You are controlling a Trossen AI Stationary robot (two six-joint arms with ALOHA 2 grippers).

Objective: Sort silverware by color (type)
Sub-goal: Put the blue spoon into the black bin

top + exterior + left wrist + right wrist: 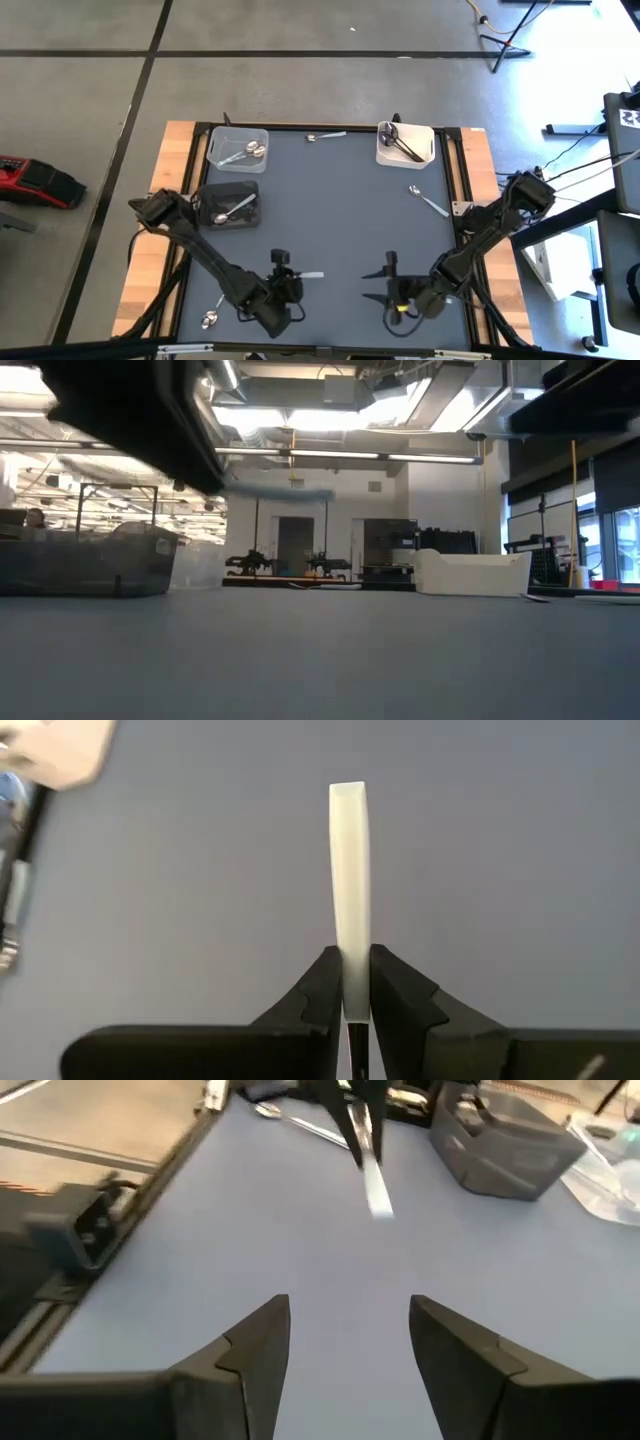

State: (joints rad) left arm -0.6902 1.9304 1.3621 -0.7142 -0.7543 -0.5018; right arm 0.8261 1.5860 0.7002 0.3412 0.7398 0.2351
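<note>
Near the tabletop's front edge, the left gripper [293,276] is clamped on a silver utensil [310,275] by its handle. The right gripper [387,283], jaws apart, moves beside it. More silverware [245,152] lies in bins [238,136] toward the far edge.

A dark grey-blue table mat [330,210] lies between pale wooden table edges [170,180]. On it stand a clear plastic bin [238,148], a dark grey plastic bin [227,204] just beside it, and a white plastic bin [405,144] well apart. Shiny silver spoons [428,202] lie on the mat; dark utensils [400,142] fill the white bin. The black left gripper [350,985] pinches a pale silver handle [348,880].
</note>
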